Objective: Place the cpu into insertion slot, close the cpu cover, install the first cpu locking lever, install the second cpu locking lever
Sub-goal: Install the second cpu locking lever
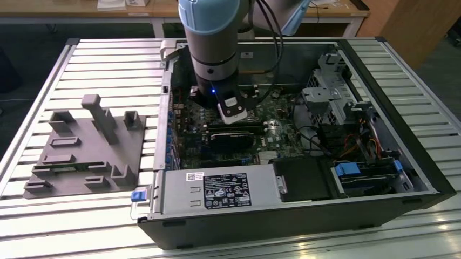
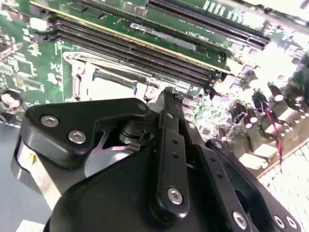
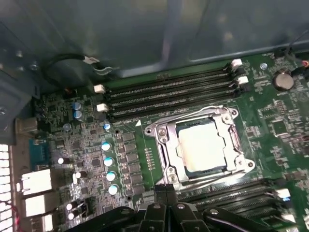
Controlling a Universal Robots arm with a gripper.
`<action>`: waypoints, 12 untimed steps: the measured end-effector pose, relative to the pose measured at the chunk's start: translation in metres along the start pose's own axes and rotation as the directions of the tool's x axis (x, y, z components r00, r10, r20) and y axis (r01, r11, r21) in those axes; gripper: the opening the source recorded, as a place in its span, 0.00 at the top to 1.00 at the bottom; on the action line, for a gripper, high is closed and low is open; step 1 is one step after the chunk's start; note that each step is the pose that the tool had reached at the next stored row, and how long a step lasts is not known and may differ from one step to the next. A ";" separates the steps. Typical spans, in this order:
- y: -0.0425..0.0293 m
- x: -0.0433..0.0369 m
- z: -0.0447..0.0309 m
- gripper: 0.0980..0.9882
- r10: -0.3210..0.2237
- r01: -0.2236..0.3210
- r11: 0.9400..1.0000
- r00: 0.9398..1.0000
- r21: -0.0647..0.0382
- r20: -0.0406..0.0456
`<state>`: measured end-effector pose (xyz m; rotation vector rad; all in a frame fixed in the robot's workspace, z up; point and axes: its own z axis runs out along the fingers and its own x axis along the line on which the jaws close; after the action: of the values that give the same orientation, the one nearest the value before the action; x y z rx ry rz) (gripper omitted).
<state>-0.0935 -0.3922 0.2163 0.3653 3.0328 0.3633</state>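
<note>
The cpu [image 3: 202, 145] sits in the insertion slot [image 3: 170, 155] under the lowered cpu cover [image 3: 231, 137], with the gripper [image 3: 165, 189] fingers pressed together beside it.

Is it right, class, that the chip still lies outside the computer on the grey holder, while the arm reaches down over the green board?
No. The chip already sits in its socket on the green board, inside the silvery frame, as the first wrist view shows. The arm does reach down over that board.

I see a slatted metal table [image 1: 86, 59]; on it an open computer case [image 1: 288, 216] and, nearer one edge, a grey fixture block [image 1: 86, 156].
</note>
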 end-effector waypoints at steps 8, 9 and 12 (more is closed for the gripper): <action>0.0024 -0.0086 -0.0005 0.99 0.021 -0.022 0.999 1.000 0.045 0.016; 0.0032 -0.0107 -0.0002 0.99 0.022 -0.023 0.999 1.000 0.046 0.016; 0.0089 -0.0161 0.0016 0.99 0.023 -0.024 0.999 1.000 0.046 0.016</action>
<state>-0.0758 -0.3873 0.2175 0.4046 3.0283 0.2901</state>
